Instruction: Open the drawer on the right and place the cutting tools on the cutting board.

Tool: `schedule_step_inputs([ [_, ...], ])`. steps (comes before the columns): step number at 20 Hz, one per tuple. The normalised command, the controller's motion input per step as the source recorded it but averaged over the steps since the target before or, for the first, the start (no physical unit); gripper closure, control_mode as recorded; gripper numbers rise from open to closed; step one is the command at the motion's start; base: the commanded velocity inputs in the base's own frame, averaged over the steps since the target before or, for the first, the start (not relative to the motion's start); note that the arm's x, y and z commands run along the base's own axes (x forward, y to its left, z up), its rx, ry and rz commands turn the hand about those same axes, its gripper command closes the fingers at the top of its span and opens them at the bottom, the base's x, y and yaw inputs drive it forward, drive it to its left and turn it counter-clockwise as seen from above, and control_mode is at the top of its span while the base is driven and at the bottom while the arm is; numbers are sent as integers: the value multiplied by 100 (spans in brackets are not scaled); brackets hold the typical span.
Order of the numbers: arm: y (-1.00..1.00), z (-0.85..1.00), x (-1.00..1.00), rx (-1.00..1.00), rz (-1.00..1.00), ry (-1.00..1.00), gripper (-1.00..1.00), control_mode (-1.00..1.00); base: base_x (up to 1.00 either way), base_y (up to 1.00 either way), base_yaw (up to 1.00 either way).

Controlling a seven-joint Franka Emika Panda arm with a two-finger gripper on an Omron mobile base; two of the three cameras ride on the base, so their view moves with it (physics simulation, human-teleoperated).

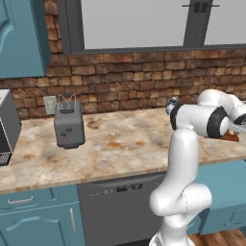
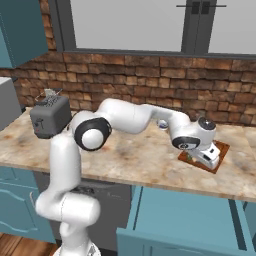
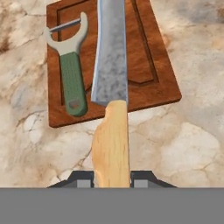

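Observation:
My gripper (image 3: 111,180) is shut on the tan-yellow handle of the knife (image 3: 111,65). The silver blade points away from me over the middle of the reddish-brown cutting board (image 3: 148,52), and the handle is above the marble counter; I cannot tell whether the blade touches the wood. On the board's left part lies the green-handled peeler (image 3: 72,76). From the right base view the gripper (image 2: 205,157) hangs low over the cutting board (image 2: 223,147) at the counter's right. Below it the teal drawer (image 2: 190,212) stands pulled open.
A dark grey toaster (image 1: 68,126) stands at the counter's back left, with a microwave (image 1: 6,127) further left. A small blue cup (image 2: 162,123) sits near the brick wall behind the arm. The dishwasher front (image 1: 120,206) is under the counter's middle.

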Motion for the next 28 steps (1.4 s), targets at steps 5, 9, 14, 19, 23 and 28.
schedule_step_inputs([
  [5,-4,-5,27,0,0,0,100,-100,0,0,0],
  [9,0,-19,40,0,0,8,100,-100,0,0,0],
  [14,0,-14,38,0,0,14,100,-100,0,0,0],
  [19,-1,-3,30,0,0,11,100,-100,0,0,0],
  [23,-4,-17,35,0,0,13,100,-100,0,0,0],
  [28,-12,-17,9,0,0,4,100,-100,0,0,0],
])
